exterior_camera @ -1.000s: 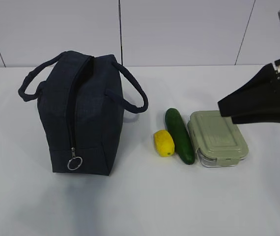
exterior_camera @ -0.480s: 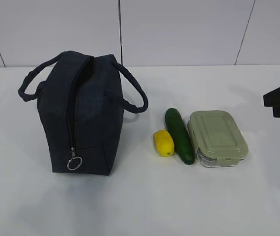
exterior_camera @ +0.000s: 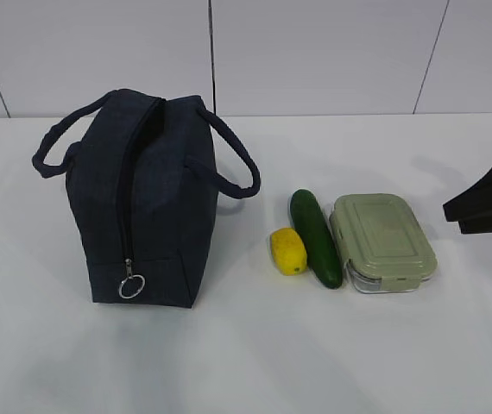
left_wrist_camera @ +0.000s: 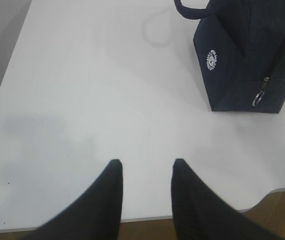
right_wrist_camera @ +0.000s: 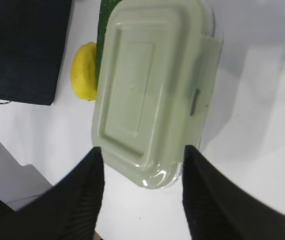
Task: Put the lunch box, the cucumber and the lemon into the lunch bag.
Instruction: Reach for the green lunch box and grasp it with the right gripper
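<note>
The lunch bag (exterior_camera: pixel 142 198) stands upright on the white bench (exterior_camera: pixel 255 354) toward its left side, nearer the front edge than the back: dark navy fabric, two loop handles spreading to either side, a zipper running up its near end with a metal ring pull (exterior_camera: pixel 131 285) hanging low. In the left wrist view a small round white logo (left_wrist_camera: pixel 212 59) shows on its side panel. To the right of the bag, apart from it, three things lie in a row. The lemon (exterior_camera: pixel 287 251), small, bright yellow and oval, lies just beside the cucumber (exterior_camera: pixel 315 237), a short, thick, smooth dark green one pointing toward the back edge. Against the cucumber's other side sits the lunch box (exterior_camera: pixel 382 241), a clear rectangular container with rounded corners under a pale sage-green clip-on lid.

The left gripper (left_wrist_camera: pixel 145 170) hovers over bare bench near the front left corner, jaws parted and holding nothing. The right gripper (right_wrist_camera: pixel 142 157) is over bare bench to the right of the lunch box, its black fingers (right_wrist_camera: pixel 85 190) partly open and pointing toward the lid; they do not touch it
</note>
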You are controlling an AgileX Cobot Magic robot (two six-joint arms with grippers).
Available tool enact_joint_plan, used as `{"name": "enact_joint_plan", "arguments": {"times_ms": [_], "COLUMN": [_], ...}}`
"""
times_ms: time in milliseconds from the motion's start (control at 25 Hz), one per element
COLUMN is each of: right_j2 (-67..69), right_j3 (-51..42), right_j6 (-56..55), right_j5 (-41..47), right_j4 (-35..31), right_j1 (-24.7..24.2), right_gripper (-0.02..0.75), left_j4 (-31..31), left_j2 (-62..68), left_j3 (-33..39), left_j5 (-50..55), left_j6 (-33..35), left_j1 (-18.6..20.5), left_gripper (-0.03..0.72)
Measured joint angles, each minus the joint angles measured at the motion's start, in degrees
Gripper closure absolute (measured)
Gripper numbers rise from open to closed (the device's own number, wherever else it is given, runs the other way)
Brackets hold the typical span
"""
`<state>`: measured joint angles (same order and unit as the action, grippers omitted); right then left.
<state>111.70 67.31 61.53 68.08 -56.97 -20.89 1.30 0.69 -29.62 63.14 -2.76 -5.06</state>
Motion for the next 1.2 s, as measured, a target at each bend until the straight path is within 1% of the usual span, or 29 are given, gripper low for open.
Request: {"name": "enact_joint_plan", "arguments": {"times_ms": [120, 200, 280, 360, 560, 760, 1000, 1200], "right_j2": [2.2, 3.0, 3.2, 3.4, 5.4, 10.5, 14.5, 16.0], "right_j3": [0.4, 0.4, 0.5, 0.5, 1.8, 3.9, 7.1, 7.5], "right_j6": [4.7, 7.3, 8.4, 9.6, 11.1, 11.1, 9.6, 9.0], "right_j5": [-0.1, -0.2, -0.2, -0.4, -0.4, -0.7, -0.8, -0.9], "right_j4": [-2.3, -5.4, -7.2, -7.9, -9.1, -9.3, -7.3, -6.8], "right_j1": [0.0, 0.0, 0.0, 0.0, 0.4, 2.5, 4.9, 5.3], "right_gripper": [0.293, 0.215, 0.137, 0.088, 0.066, 0.065, 0.065, 0.065], "left_j4": [0.0, 0.0, 0.0, 0.0, 0.0, 0.0, 0.0, 0.0], "left_j2": [0.0, 0.0, 0.0, 0.0, 0.0, 0.0, 0.0, 0.0], "left_j3": [0.0, 0.0, 0.0, 0.0, 0.0, 0.0, 0.0, 0.0], "left_j5": [0.0, 0.0, 0.0, 0.0, 0.0, 0.0, 0.0, 0.0], "left_j6": [0.0, 0.0, 0.0, 0.0, 0.0, 0.0, 0.0, 0.0], "left_j1": [0.0, 0.0, 0.0, 0.0, 0.0, 0.0, 0.0, 0.0], "left_gripper": [0.452, 0.452, 0.452, 0.452, 0.452, 0.452, 0.452, 0.452]}}
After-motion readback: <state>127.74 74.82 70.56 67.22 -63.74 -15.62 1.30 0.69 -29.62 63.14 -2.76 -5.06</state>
